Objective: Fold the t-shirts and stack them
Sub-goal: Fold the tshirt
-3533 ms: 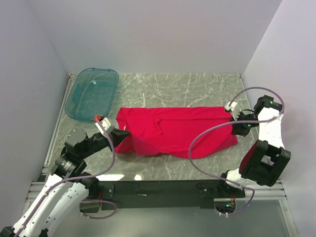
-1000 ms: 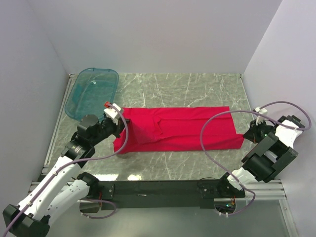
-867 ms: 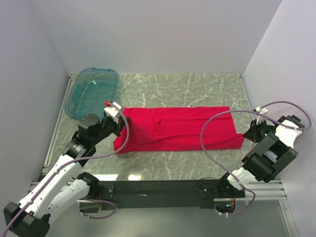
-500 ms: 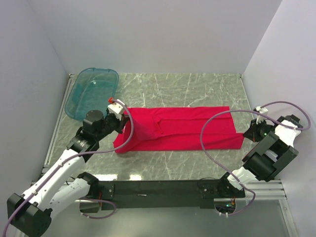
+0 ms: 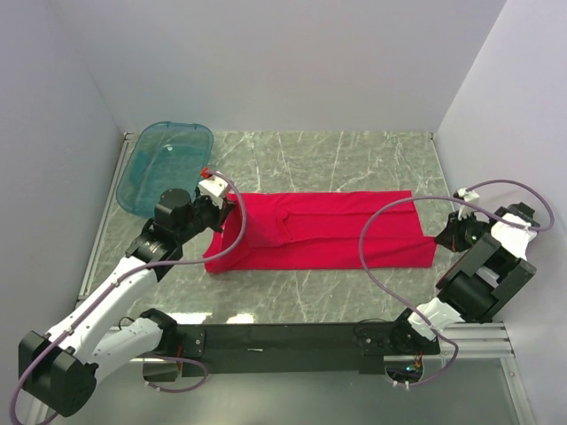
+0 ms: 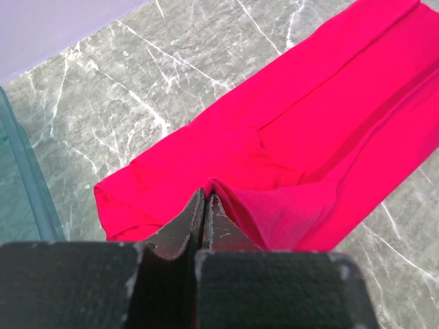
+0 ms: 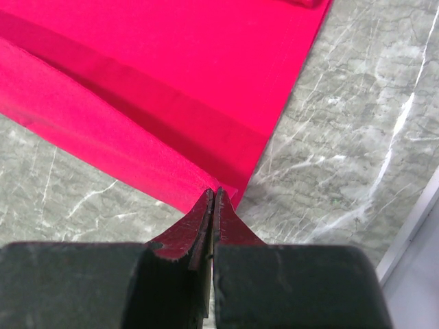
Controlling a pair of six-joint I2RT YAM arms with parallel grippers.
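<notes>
Seen from overhead, the red t-shirt (image 5: 319, 232) lies as a long folded band across the middle of the marble table (image 5: 354, 158), running left to right. The left gripper (image 5: 228, 211) stands at the band's left end, where the cloth rises off the surface toward it. The right gripper (image 5: 441, 237) sits low at the band's near right corner. A translucent teal tub (image 5: 165, 166) rests at the far left corner of the table, apart from the shirt and just beyond the left arm. A purple cable (image 5: 365, 241) from the right arm loops across the shirt's right part. The jaws of neither gripper can be made out from this height. The left wrist view supplies that detail for the left gripper: its two fingers are pressed together with no gap, and a raised ridge of red fabric is nipped at their tips. Beyond them the shirt stretches away in lengthwise creases, and the tub's rim shows at the left edge. In the right wrist view the right gripper's fingers are likewise closed tight, pinching the very corner of the shirt. This view also shows stepped lengthwise fold lines across the cloth, which the overhead view does not resolve, with bare marble to the right of the corner.
</notes>
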